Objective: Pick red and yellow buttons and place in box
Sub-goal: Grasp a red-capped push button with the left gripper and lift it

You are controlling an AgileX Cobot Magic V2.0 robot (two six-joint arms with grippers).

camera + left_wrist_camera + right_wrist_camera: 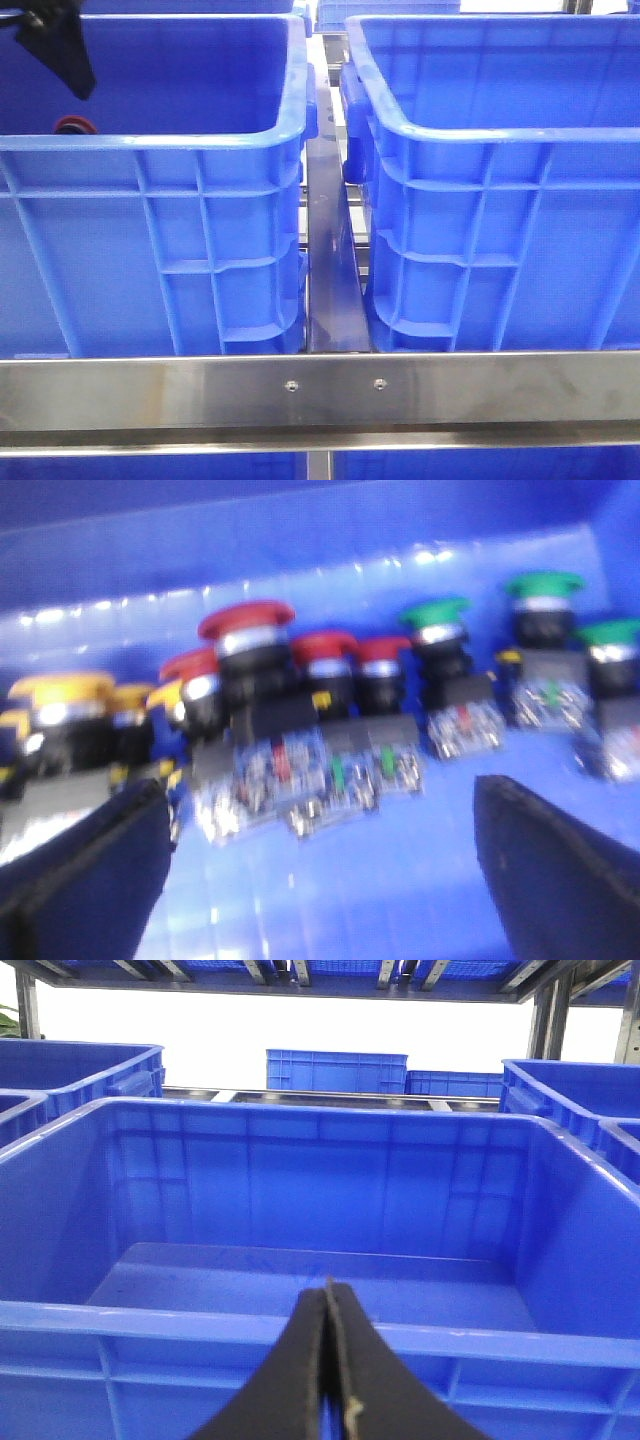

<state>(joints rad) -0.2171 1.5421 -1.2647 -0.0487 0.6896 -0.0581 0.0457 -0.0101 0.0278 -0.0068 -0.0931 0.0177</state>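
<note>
Two big blue crates sit side by side behind a steel rail in the front view: the left crate and the right crate, with a narrow gap between them. The left arm's dark bulk dips into the left crate near its far left corner, and just below it a bit of red peeks over the near rim, looks like one of the buttons.

The left wrist camera is pretty blurry, but you can make out a row of push-button switches on the crate floor. Yellow-capped buttons are at one end, red-capped buttons bunched in the middle, green-capped buttons at the other end, all with dark bodies and clear contact blocks underneath. The left gripper has its fingers spread wide apart, nothing between them, hanging just short of the red and yellow cluster and not touching any of it.

The right gripper has its fingers pressed flat together, holding nothing. It hangs just outside the near rim of a blue crate whose visible floor is bare. More blue crates and shelving rails show further back.
</note>
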